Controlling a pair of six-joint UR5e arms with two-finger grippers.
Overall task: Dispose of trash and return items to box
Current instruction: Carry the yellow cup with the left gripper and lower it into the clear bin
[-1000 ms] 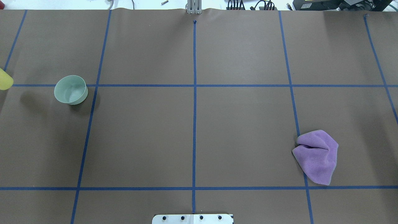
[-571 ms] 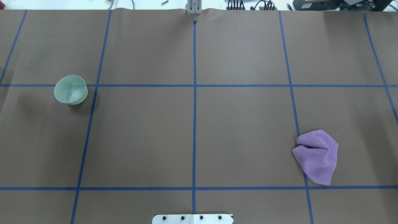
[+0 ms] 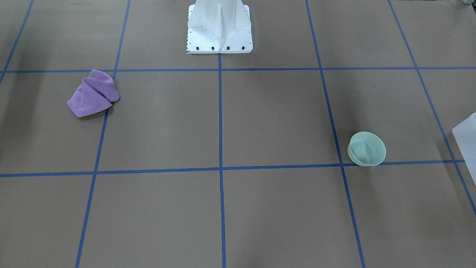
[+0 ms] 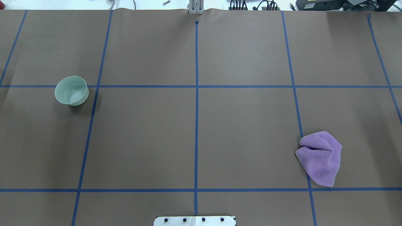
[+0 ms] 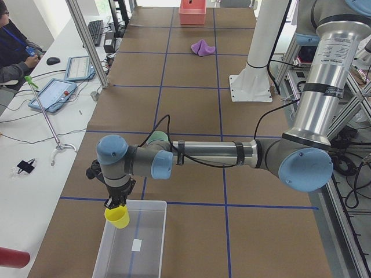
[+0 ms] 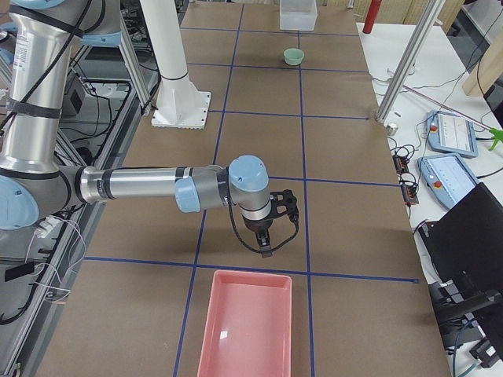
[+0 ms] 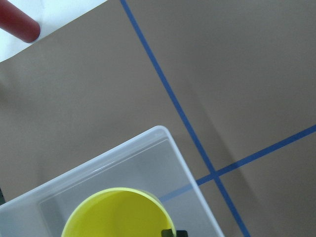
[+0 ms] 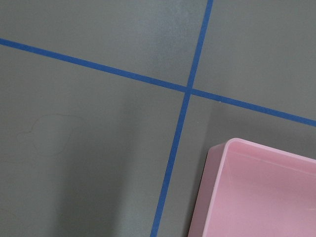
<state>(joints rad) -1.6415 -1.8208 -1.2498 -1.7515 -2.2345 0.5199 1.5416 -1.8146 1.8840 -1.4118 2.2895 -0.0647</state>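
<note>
My left gripper (image 5: 115, 204) is shut on the rim of a yellow cup (image 5: 117, 216) and holds it over the far end of a clear plastic box (image 5: 134, 245). In the left wrist view the cup (image 7: 118, 215) sits above the box's corner (image 7: 163, 136). A green bowl (image 4: 71, 90) stands upright on the table's left side. A crumpled purple cloth (image 4: 319, 157) lies at the right. My right gripper (image 6: 266, 250) hovers just beyond a pink bin (image 6: 247, 322); I cannot tell whether it is open or shut.
The pink bin's corner (image 8: 256, 192) shows empty in the right wrist view. A red cylinder (image 7: 17, 22) lies off the brown mat beside the clear box. The robot's white base (image 3: 219, 28) stands at the table's middle edge. Operators' desks with tablets (image 5: 55, 92) line one side.
The yellow cup at the overhead view's left edge has moved left out of that view. The bowl and the cloth have not moved.
</note>
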